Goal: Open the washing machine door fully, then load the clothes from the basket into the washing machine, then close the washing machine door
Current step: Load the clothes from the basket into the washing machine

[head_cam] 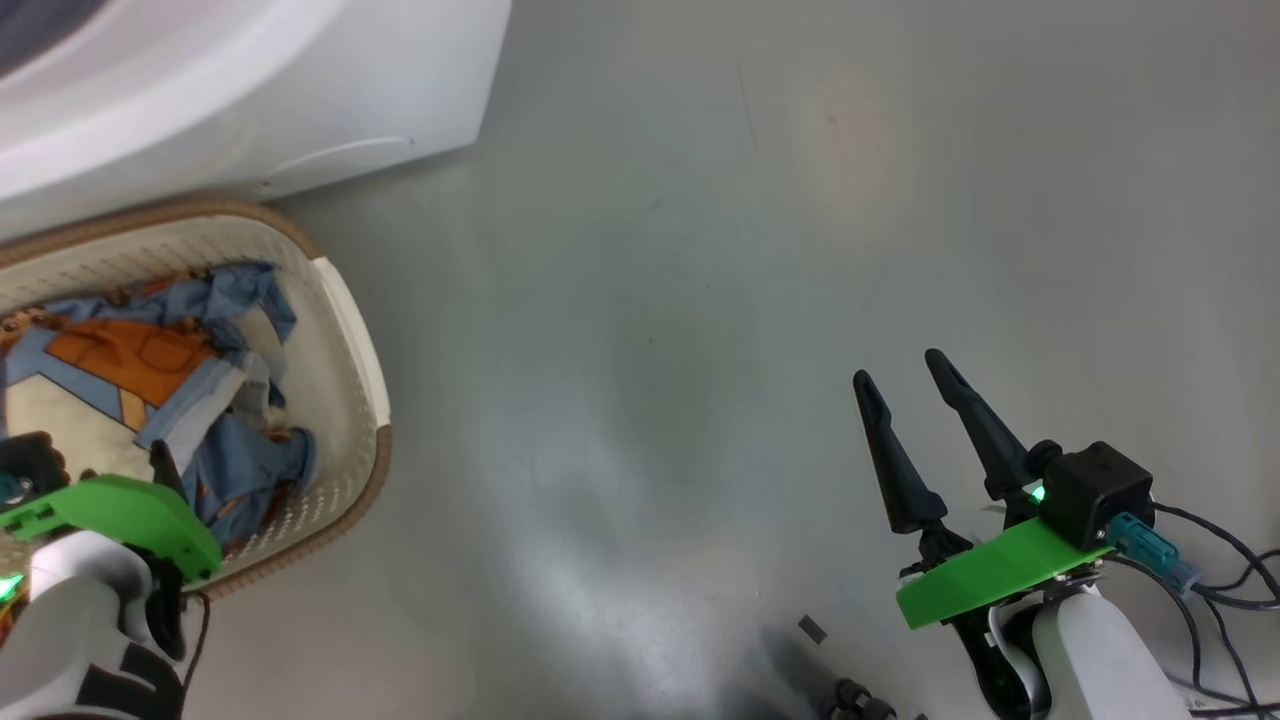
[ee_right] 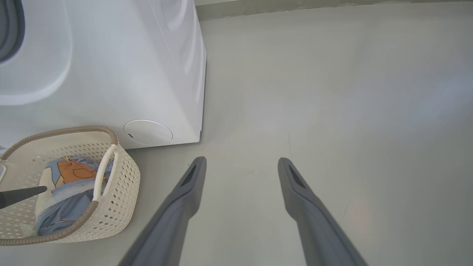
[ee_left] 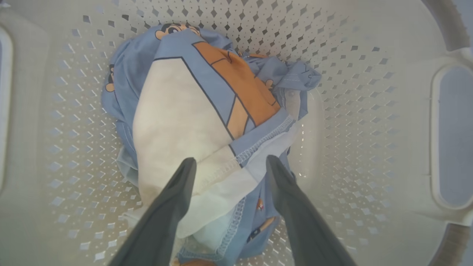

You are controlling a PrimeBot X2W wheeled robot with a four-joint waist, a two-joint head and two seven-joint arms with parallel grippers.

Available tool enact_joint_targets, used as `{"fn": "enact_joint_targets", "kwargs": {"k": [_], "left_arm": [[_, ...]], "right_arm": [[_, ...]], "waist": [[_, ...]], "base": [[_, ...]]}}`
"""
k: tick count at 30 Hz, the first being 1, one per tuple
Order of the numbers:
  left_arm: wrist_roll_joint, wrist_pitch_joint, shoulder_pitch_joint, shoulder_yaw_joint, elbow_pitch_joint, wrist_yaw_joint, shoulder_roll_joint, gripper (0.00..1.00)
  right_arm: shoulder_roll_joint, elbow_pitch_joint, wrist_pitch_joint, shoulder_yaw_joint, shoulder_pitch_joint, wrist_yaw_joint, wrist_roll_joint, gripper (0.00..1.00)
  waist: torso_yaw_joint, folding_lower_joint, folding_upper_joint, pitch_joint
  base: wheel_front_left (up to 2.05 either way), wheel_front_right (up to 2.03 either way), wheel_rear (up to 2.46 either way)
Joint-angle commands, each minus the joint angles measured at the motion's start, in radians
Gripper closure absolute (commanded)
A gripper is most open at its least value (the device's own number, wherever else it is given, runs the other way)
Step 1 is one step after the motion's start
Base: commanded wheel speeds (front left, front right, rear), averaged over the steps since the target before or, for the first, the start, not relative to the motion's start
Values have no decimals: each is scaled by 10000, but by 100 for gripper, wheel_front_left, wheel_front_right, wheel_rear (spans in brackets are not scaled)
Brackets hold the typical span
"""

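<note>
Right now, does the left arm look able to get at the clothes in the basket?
Probably yes. The left tool hangs open inside the basket, pointing straight at the clothes, with nothing between them. Whether it touches them yet I cannot tell.

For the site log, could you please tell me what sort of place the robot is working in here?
Probably a laundry area: a white washing machine stands on a smooth grey floor, with a basket of clothes beside it.
</note>
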Motion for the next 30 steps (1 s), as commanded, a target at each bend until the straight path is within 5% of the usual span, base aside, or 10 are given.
{"fn": "enact_joint_targets", "kwargs": {"k": [1, 30], "left_arm": [[-65, -52, -52, 214, 31, 52, 398, 0], [-89, 200, -1626, -187, 789, 261, 1101, 3]], "right_arm": [[-59, -224, -118, 166, -40, 16, 127, 0], [-236, -670, -118, 176, -212, 16, 210, 0]], "waist": [[-101, 0, 0, 341], [-583, 0, 0, 1755]], "base": [[0, 0, 0], [0, 0, 0]]}}
